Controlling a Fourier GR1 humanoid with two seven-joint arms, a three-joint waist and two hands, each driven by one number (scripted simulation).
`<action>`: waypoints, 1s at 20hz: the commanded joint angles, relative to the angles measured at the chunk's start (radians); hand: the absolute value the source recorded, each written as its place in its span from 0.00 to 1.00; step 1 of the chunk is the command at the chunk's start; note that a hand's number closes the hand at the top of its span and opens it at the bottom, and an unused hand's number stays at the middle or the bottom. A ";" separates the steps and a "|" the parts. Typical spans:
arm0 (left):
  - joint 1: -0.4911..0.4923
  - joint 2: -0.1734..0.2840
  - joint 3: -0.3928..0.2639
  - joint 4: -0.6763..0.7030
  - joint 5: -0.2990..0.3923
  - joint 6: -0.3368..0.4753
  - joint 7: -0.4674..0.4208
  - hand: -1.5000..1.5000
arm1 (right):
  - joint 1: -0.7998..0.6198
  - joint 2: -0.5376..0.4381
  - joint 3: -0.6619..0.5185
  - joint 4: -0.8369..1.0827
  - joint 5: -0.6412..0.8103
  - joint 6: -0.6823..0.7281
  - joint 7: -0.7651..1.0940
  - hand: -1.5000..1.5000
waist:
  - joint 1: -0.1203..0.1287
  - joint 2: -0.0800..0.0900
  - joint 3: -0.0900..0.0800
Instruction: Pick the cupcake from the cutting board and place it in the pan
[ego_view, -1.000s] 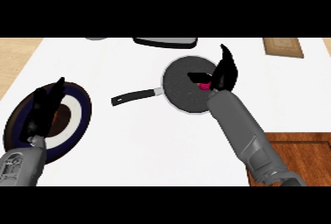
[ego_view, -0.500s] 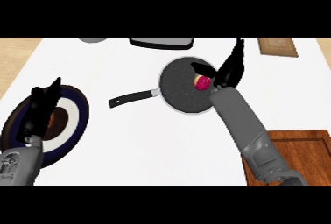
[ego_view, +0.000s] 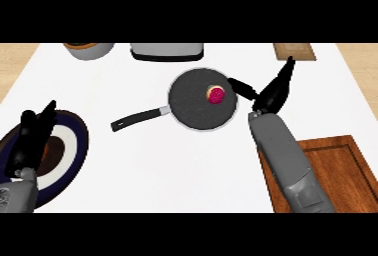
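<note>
Partly hidden under the right forearm, the cutting board (ego_view: 332, 170) runs off the lower right corner. Cut off at the top edge are a bowl (ego_view: 88, 50), a pale appliance (ego_view: 167, 51) and a small wooden block (ego_view: 294, 51). On the white worktop (ego_view: 133, 160) the cupcake (ego_view: 216, 95) sits inside the pan (ego_view: 201, 106). Just beside the pan's right rim, the right hand (ego_view: 272, 94) has its fingers straight, released, holding nothing. At the left edge the left hand (ego_view: 31, 140) rests over a dark plate (ego_view: 70, 150), fingers relaxed.
</note>
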 joint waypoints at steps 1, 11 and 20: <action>0.014 -0.002 0.011 0.022 -0.003 0.007 -0.031 0.50 | 0.187 0.004 0.091 -0.193 -0.046 -0.049 -0.002 0.00 | -0.031 -0.008 -0.001; 0.076 -0.028 0.016 -0.018 -0.010 0.035 -0.036 0.50 | 0.724 -0.119 0.263 -0.828 0.070 0.145 0.178 0.00 | -0.054 -0.012 -0.003; 0.008 0.008 0.028 -0.026 0.001 0.003 0.022 0.50 | 1.150 -0.315 0.254 -1.349 0.061 0.266 0.265 0.00 | -0.034 -0.002 -0.002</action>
